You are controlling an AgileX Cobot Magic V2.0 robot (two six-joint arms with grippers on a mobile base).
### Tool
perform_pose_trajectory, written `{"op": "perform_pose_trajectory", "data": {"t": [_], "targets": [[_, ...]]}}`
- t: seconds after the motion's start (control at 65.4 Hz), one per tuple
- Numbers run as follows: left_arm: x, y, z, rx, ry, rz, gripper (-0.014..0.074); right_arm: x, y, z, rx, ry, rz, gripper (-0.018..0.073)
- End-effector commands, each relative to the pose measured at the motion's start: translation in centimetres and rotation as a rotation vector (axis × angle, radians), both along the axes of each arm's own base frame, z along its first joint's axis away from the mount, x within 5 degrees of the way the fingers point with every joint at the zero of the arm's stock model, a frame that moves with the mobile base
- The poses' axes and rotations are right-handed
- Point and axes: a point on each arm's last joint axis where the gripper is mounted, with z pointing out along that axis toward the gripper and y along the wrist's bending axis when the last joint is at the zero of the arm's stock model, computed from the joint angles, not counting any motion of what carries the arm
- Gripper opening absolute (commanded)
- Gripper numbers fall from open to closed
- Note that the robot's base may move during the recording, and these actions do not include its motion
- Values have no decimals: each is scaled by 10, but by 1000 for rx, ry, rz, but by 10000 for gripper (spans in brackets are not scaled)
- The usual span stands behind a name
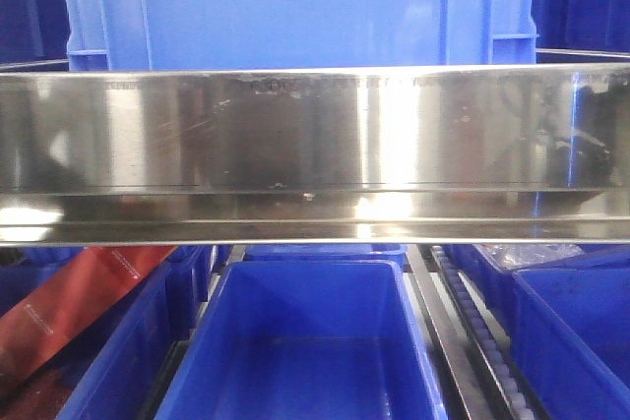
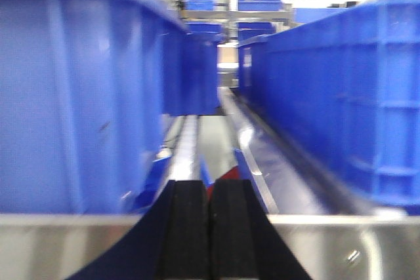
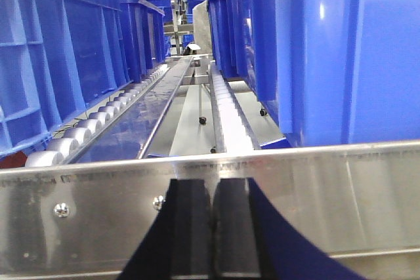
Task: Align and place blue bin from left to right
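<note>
In the front-facing view, the large bright-blue plastic crate with raised rectangular rib frames (image 1: 295, 7) fills the top of the frame, standing behind a wide polished stainless-steel rail (image 1: 315, 154) that runs straight across the middle from edge to edge. Its smooth front wall sits slightly left of centre, and its lower part is hidden by the rail. Below the rail, darker blue open bins appear from above: one empty bin (image 1: 305, 341) at bottom centre, another (image 1: 571, 331) at lower right, and one at lower left holding a red packet (image 1: 69, 307) (its printing is too small to read). A strip of small rollers (image 1: 482, 331) slants between the centre and right bins.

In the left wrist view, the left gripper (image 2: 210, 231) shows at bottom centre, its two black padded fingers (image 2: 187, 231) pressed together with nothing between them, just in front of a steel ledge (image 2: 341, 244). A blurred blue crate wall (image 2: 72, 96) fills the left half and a ribbed blue crate wall (image 2: 341, 90) the right, with a metal channel receding between them.

In the right wrist view, the right gripper (image 3: 211, 227) is likewise closed on nothing at bottom centre, before a screwed steel rail (image 3: 85, 214). A smooth blue crate wall (image 3: 328, 50) towers at the upper right, ribbed crates (image 3: 59, 50) line the left, and a roller track (image 3: 92, 126) runs away between them.
</note>
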Motion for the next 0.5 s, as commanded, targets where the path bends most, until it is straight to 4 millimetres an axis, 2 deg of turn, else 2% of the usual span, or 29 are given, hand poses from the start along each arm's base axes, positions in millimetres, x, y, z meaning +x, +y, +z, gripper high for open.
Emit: {"op": "perform_pose_trajectory", "data": {"t": [0.0, 0.168, 0.489], "targets": [[-5, 1, -7, 13, -1, 22, -111, -1, 0, 2, -2, -32, 1, -166], [-6, 1, -19, 8, 20, 17, -111, -1, 0, 2, -2, -32, 1, -166], [-6, 0, -18, -46, 19, -6, -111, -1, 0, 3, -1, -34, 1, -166]]}}
